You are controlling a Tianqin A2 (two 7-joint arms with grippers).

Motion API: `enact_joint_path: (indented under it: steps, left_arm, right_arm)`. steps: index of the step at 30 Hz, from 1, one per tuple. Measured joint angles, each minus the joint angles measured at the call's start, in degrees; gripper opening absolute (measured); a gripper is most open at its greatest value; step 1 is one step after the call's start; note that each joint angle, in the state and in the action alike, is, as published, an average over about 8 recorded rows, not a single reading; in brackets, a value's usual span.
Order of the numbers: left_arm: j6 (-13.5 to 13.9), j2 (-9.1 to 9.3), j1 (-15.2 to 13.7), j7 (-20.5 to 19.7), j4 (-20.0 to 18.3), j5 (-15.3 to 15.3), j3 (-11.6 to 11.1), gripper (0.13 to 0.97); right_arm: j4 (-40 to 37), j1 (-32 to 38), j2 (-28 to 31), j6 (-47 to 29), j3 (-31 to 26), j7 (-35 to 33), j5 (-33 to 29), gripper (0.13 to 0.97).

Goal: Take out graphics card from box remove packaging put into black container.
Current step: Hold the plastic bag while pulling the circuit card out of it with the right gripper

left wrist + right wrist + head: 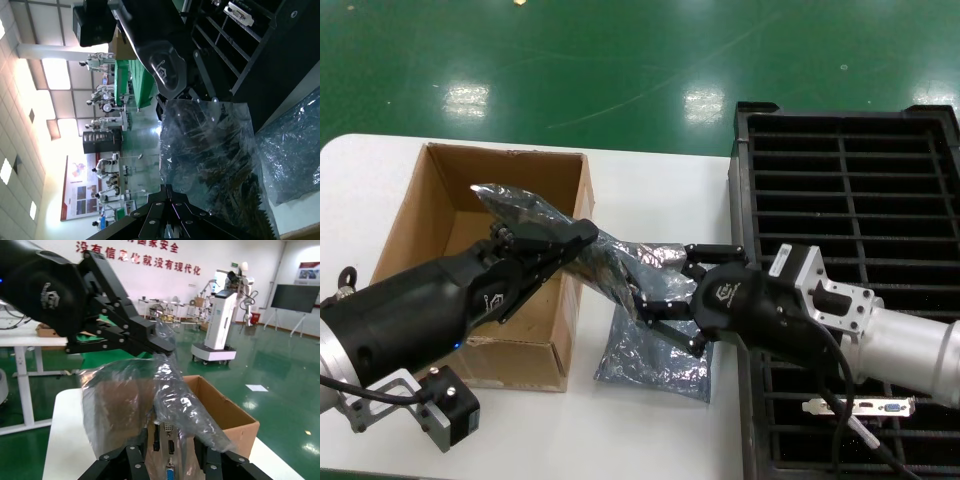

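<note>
1. Between the two grippers, above the table's middle, hangs the bagged graphics card [610, 262], long axis running from 10 o'clock to 4 o'clock.
2. Left gripper [582, 238] is clenched on the antistatic bag [135, 390] at its 10 o'clock end, over the cardboard box [420, 215].
3. Right gripper [660, 290] is open around the bracket end; it is nearer the black slotted crate [930, 215].
4. Only the right wrist view shows the ports [169, 450]; only the head and left wrist views show a second bag [655, 350] lying flat, and a card [865, 406] already slotted.

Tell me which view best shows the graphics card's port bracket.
Right wrist view: the graphics card shows its ports between the right tool fingers. Head view shows only the packaging covering it; left wrist view shows dark board through plastic.
</note>
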Motion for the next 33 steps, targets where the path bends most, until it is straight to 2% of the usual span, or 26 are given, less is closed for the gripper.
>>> enact_joint_path:
  steps: [8, 23, 33]
  left_arm:
    - [0.0, 0.0, 0.0, 0.0, 0.0, 0.0, 0.0, 0.14]
    - [0.0, 0.0, 0.0, 0.0, 0.0, 0.0, 0.0, 0.14]
    - [0.0, 0.0, 0.0, 0.0, 0.0, 0.0, 0.0, 0.14]
  right_arm:
    - [-1.18, 0.56, -1.21, 1.53, -0.45, 3.07, -1.25, 0.352]
    - [-2.08, 0.42, -1.95, 3.62, 0.23, 5.27, -1.91, 0.207]
    - [2.53, -2.16, 0.8, 3.18, 1.76, 4.97, -0.57, 0.188]
